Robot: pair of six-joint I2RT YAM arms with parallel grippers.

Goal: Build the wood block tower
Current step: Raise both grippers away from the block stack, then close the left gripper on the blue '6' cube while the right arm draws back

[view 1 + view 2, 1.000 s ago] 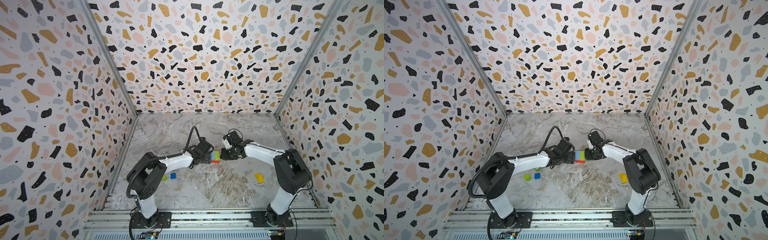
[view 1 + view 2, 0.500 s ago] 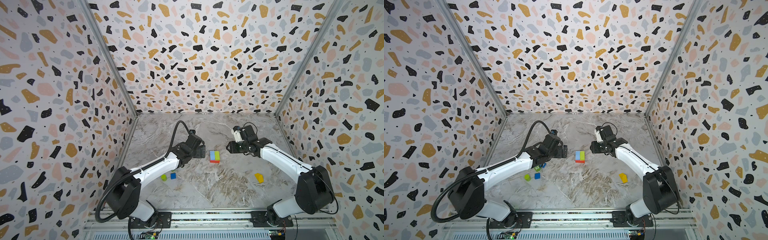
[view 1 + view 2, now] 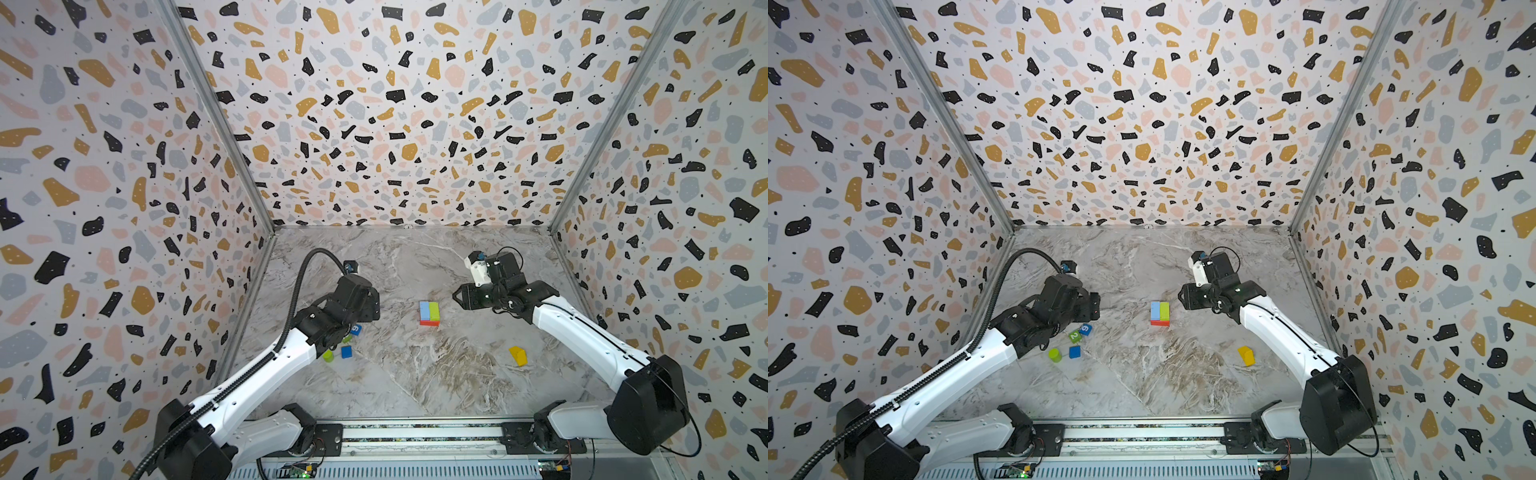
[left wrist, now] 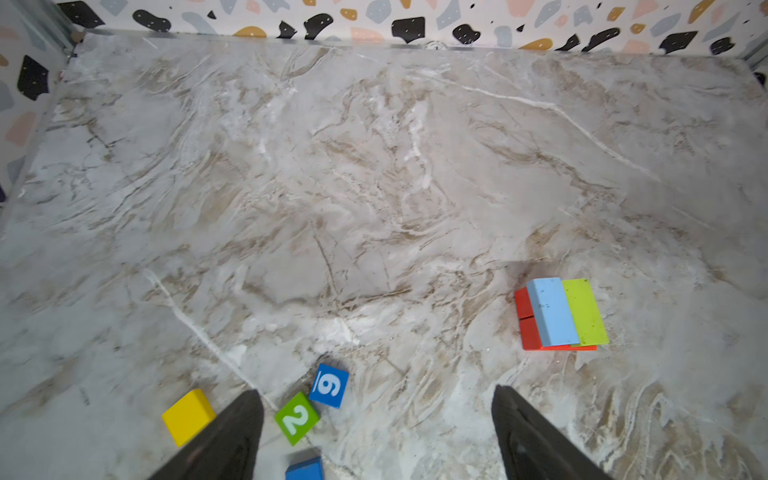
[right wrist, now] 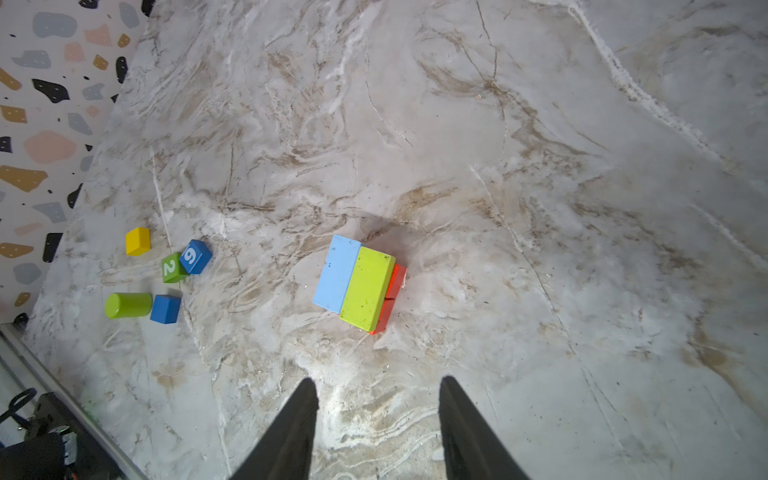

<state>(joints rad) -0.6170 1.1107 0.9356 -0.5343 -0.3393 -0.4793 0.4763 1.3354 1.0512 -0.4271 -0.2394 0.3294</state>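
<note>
Left wrist view showed your left gripper (image 4: 376,390) open and empty near the green 2 cube (image 4: 297,419); your right gripper (image 5: 378,379) was likewise empty, jaws apart. The two-layer tower (image 4: 561,313) stood mid-table. Your next move was probably a square grasp on a cube.

In the left wrist view the bottom edge cuts off the plain blue cube (image 4: 304,469) and both fingers (image 4: 224,440) of the left gripper (image 4: 376,390). The left arm (image 3: 266,370) hides the yellow cube (image 4: 187,415) in both top views, and the red slabs (image 5: 397,276) show only as a rim beneath the two bars (image 5: 365,286)
</note>
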